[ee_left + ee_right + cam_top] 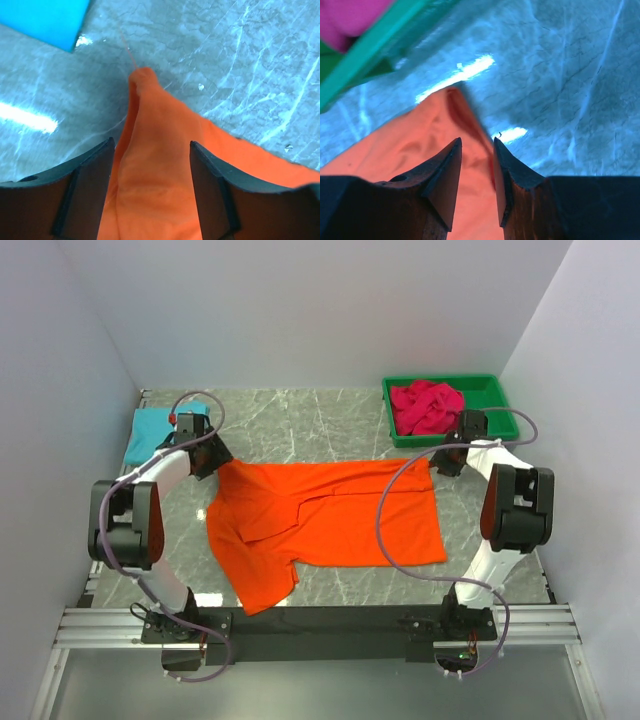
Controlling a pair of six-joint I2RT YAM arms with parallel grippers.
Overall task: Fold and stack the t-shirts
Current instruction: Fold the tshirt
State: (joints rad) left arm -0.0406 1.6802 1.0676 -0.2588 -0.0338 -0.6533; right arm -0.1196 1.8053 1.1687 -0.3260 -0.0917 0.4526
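Observation:
The orange t-shirt (330,515) lies spread across the middle of the table, partly folded, with a sleeve flap toward the front left. My left gripper (212,462) is at its far left corner. In the left wrist view the gripper (150,144) is open wide over a ridge of the orange cloth (150,115). My right gripper (447,462) is at the far right corner. There its gripper (477,141) stands narrowly open, a fold of the orange cloth (420,135) between the fingers. A folded turquoise t-shirt (158,430) lies far left. The crimson-pink t-shirt (425,405) is bunched in the bin.
The green plastic bin (495,390) stands at the far right, and its rim (375,47) is close beyond the right gripper. The turquoise t-shirt's corner (45,17) lies just past the left gripper. White walls enclose the table on three sides.

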